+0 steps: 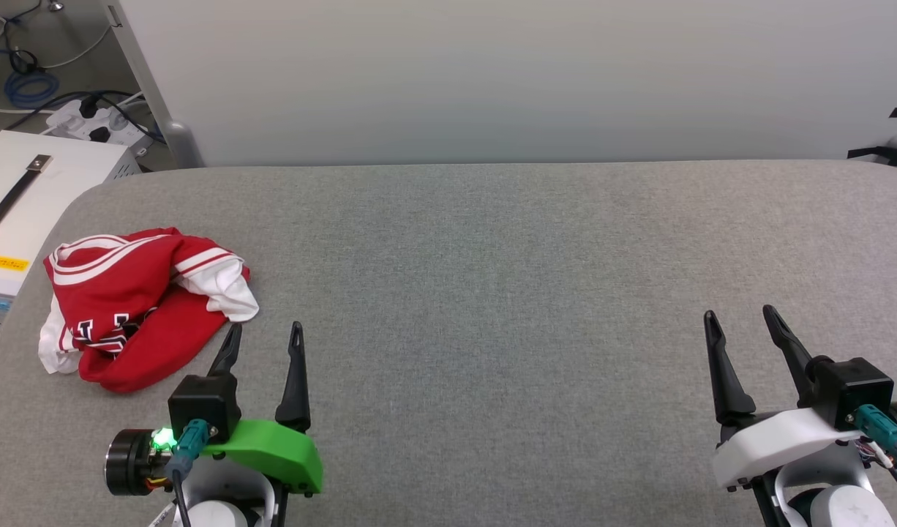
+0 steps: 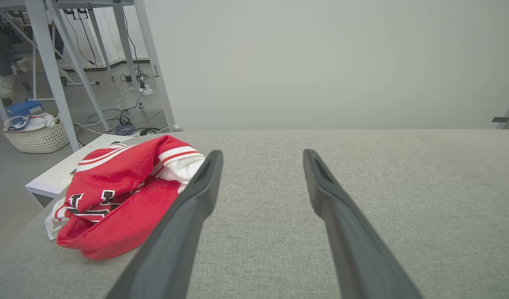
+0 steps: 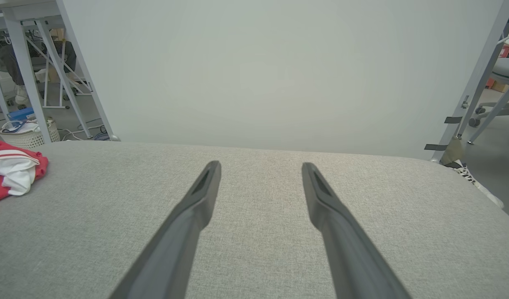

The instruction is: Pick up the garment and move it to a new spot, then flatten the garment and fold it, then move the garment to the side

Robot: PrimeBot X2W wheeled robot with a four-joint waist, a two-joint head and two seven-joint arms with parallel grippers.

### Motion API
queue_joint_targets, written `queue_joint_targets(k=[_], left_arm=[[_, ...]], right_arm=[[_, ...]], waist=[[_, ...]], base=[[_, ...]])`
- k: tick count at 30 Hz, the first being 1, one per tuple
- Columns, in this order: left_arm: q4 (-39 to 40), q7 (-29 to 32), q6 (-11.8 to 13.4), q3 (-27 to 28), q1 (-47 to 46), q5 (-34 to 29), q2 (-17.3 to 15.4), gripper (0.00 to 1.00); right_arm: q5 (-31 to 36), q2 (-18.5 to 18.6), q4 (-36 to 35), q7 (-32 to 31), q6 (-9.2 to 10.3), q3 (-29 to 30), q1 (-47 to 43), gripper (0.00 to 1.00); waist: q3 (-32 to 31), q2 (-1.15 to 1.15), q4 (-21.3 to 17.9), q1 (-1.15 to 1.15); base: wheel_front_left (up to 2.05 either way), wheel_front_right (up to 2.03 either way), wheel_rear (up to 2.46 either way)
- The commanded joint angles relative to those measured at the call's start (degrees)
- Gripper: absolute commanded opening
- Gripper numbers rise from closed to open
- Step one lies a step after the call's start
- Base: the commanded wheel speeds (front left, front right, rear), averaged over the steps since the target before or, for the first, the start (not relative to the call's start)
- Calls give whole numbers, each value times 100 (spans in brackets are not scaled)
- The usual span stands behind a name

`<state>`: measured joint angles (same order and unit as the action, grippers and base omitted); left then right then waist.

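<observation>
While the crumpled red jersey T-shirt with white sleeves sits heaped near the grey fabric tabletop's left edge, the left gripper hovers just beside it, spread wide and empty. The right gripper gapes too, well apart. Best bet: swing left, pinch a thick fold, lift clear.

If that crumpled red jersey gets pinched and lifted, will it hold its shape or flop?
Probably flop: the red jersey lies in soft bunched folds, so it should drape from a pinch. It looks thin, so likely light. Pushed, it may bunch on the textured grey table cover rather than slide.
</observation>
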<state>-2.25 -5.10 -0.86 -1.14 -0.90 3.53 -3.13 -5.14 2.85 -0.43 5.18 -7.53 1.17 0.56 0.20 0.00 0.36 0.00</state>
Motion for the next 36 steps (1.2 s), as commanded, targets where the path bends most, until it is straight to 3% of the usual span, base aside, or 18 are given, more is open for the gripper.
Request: queue_joint_targets(k=[1,36], left_arm=[[16,-61,-36,-3,27,65,10,100],[-572,-476,-135,-200,-17,320,16,100]], right_arm=[[-43,2,-45,66,2,13,74,100],[-239,2,428,475,3,14,167,100]], waist=[[2,0,1,0],[105,0,31,0]], base=[[0,0,0],[0,0,0]])
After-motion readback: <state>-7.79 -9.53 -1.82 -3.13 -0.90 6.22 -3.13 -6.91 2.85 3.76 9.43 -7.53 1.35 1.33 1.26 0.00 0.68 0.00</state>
